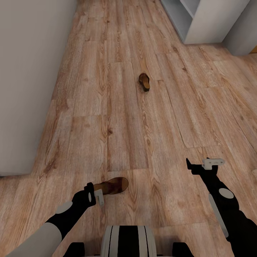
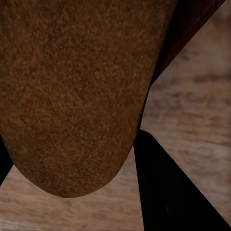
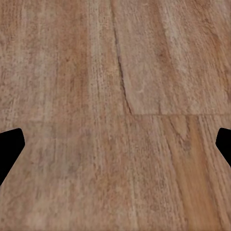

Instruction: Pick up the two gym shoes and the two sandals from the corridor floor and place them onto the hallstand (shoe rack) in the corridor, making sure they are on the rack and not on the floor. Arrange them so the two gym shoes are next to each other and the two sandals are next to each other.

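One brown sandal [image 1: 113,185] lies low at the near floor, its heel end between the fingers of my left gripper [image 1: 96,195], which is shut on it. In the left wrist view the sandal's tan-brown footbed [image 2: 72,91] spans the gap and a black finger [image 2: 168,192] presses its edge. The second sandal [image 1: 144,81] lies alone on the corridor floor [image 1: 117,117] further ahead. My right gripper [image 1: 201,165] hovers open over bare planks [image 3: 115,96], holding nothing. The light-grey hallstand [image 1: 205,21] stands at the far right. The gym shoes are out of view.
A pale wall [image 1: 28,85] runs along the left side, its lower edge close to my left arm. A second grey panel [image 1: 242,32] sits beside the hallstand at the far right. Open wood flooring stretches between me and the far sandal.
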Robot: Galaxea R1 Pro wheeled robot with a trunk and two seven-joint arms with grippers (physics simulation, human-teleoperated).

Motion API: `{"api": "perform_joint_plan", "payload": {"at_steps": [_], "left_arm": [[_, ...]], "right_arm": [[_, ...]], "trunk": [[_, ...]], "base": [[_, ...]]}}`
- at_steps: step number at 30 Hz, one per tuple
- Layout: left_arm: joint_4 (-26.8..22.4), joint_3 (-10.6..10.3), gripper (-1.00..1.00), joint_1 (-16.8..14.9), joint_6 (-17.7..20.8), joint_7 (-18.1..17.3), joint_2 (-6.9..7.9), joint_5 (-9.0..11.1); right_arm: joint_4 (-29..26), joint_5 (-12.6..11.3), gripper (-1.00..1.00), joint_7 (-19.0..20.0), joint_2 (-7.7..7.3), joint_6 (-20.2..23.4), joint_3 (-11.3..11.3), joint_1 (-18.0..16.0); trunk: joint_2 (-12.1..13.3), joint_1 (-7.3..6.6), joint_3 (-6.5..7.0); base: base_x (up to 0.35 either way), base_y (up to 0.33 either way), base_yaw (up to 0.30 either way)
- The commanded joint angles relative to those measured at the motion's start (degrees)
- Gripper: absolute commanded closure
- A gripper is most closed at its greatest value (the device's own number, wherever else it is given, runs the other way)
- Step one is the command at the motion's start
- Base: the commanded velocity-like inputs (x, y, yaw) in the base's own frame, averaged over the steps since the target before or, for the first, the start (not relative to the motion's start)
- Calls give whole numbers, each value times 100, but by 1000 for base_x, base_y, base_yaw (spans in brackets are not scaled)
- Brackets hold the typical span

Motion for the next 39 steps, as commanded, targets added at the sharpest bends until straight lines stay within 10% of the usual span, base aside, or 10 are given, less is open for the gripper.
{"api": "perform_joint_plan", "payload": {"at_steps": [1,18,34,39], "left_arm": [[-13,-23,100,-3,13,-52,5,-66],[-259,169,100,-7,296,-56,14,-7],[-258,2421,100,-3,291,-48,7,80],[-251,2883,100,-3,274,-33,16,640]], "right_arm": [[-9,0,-100,10,-1,33,-6,-1],[-18,-1,-100,10,-1,29,-117,-1],[-18,8,-100,2,-1,39,-116,-1],[-18,15,-100,1,-1,52,-114,-1]], "trunk": [[-1,-1,-3],[15,-32,262],[36,-73,617],[43,-86,728]], "base": [[0,0,0],[0,0,0],[0,0,0],[0,0,0]]}}
